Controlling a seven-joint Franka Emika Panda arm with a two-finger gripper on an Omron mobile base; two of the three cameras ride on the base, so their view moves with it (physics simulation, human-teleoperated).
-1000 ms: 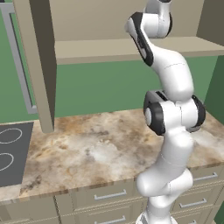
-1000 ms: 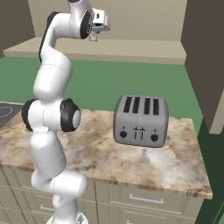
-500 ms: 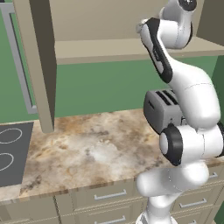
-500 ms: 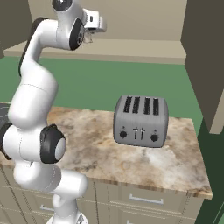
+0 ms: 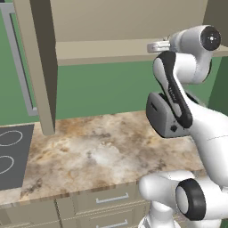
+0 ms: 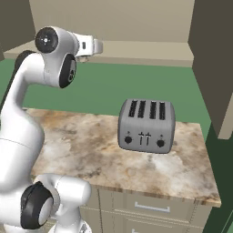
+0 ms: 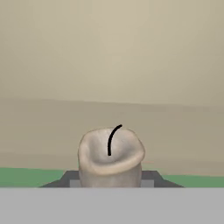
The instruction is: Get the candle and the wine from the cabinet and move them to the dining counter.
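Jaws closed on the candle [image 7: 111, 157], one dark finger [image 7: 151, 178] pressed to each side of its body. In the hand view we see the candle from slightly above: pale, stubby, dished top, thin black curved wick, held upright between the fingers. Beyond it, plain beige cabinet [image 5: 133, 26] surface and a strip of green wall low in that view.

From the base views the hand sits high, level with the cabinet's open bottom shelf [image 6: 150, 50], wrist pointing in along the shelf's front edge. We cannot tell from there whether the candle is over the shelf or just off it.

Below, the marbled bench [image 6: 91, 145] carries a grey four-slot toaster [image 6: 146, 126] toward its right end, near the back edge. A black cooktop [image 5: 11, 156] lies at the bench's left end. Beige drawers [image 5: 107, 202] with grey handles run under the front edge.
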